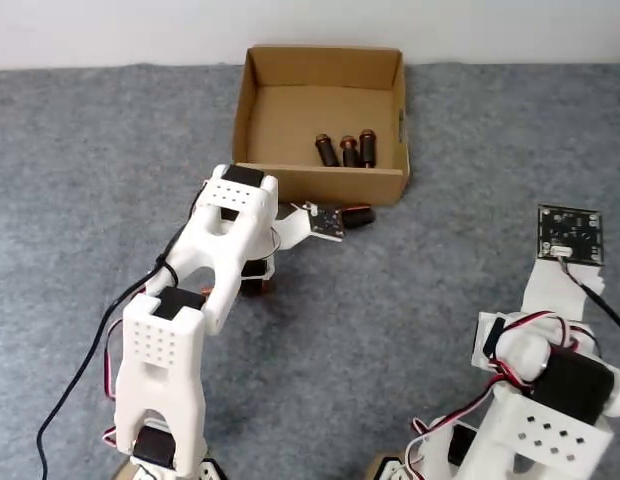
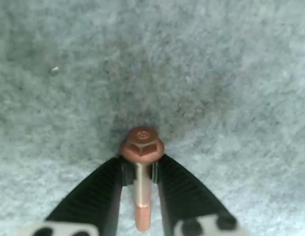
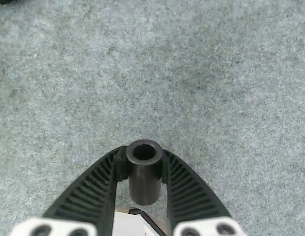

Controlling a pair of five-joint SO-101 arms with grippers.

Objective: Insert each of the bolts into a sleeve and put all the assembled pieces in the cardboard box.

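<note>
Left gripper point(image 2: 141, 164) clamps a copper hex bolt point(image 2: 141, 147) by its shank, over grey carpet point(image 2: 201, 73) | right gripper point(image 3: 142, 161) pinches a black sleeve point(image 3: 144, 177), bore showing, near right | three assembled pieces point(image 1: 345, 150) lie inside the cardboard box point(image 1: 252, 110), far centre | another dark piece point(image 1: 358, 215) lies just outside its near wall

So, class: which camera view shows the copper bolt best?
The left wrist view: the bolt sits clamped in the left gripper's jaws, hex head outward. In the high view, the arms cover what they hold; the right wrist view faces a black sleeve.
</note>
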